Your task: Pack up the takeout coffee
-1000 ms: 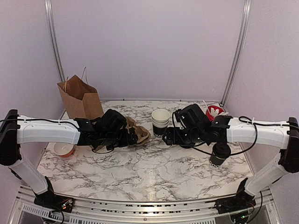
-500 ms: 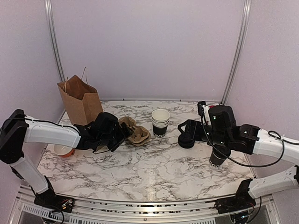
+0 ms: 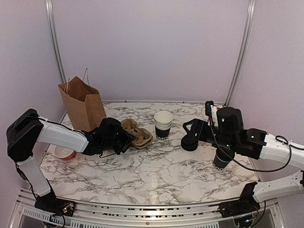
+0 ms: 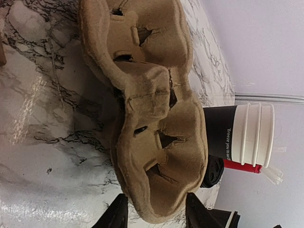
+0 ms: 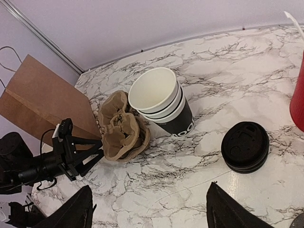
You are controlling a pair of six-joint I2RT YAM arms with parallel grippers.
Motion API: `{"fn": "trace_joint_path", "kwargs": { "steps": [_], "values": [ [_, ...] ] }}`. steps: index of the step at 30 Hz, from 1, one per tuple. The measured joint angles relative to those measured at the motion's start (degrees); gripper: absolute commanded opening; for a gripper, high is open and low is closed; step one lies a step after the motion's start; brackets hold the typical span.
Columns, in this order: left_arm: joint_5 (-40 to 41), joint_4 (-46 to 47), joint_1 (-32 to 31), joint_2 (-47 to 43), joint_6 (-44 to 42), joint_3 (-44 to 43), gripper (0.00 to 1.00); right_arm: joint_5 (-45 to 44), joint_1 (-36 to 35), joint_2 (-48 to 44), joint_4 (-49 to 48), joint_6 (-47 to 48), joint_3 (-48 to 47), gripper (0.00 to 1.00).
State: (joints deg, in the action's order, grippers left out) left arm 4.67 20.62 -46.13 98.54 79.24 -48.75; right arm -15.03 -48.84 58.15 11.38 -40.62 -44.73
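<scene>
Two takeout coffee items show: a stack of open black cups (image 3: 163, 124) (image 5: 164, 102) (image 4: 242, 133) mid-table, and a lidded black cup (image 3: 222, 159) under my right arm. A brown pulp cup carrier (image 3: 137, 134) (image 4: 152, 118) (image 5: 124, 130) lies left of the stack. My left gripper (image 3: 124, 141) (image 4: 156, 216) is closing with one finger on each side of the carrier's near end. My right gripper (image 3: 192, 128) (image 5: 152, 213) hovers open above bare marble, right of the cup stack, with nothing between its fingers.
A brown paper bag (image 3: 80, 99) (image 5: 42, 102) stands upright at the back left. A loose stack of black lids (image 3: 190, 144) (image 5: 245, 147) lies right of the cups. The red cup (image 5: 299, 95) shows at the right edge. A small bowl (image 3: 64, 152) sits at the far left.
My right gripper has drawn back to the right, away from the cup stack. My left gripper has narrowed its jaws around the carrier's end and its arm has dropped lower.
</scene>
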Motion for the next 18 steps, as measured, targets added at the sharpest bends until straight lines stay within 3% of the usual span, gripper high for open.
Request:
{"fn": "trace_joint_path", "kwargs": {
  "steps": [18],
  "values": [
    [-2.6,4.6,1.6,2.1,3.5,2.0,0.26,1.0,0.0,2.0,-1.1,-1.4,0.0,0.79]
  ]
}}
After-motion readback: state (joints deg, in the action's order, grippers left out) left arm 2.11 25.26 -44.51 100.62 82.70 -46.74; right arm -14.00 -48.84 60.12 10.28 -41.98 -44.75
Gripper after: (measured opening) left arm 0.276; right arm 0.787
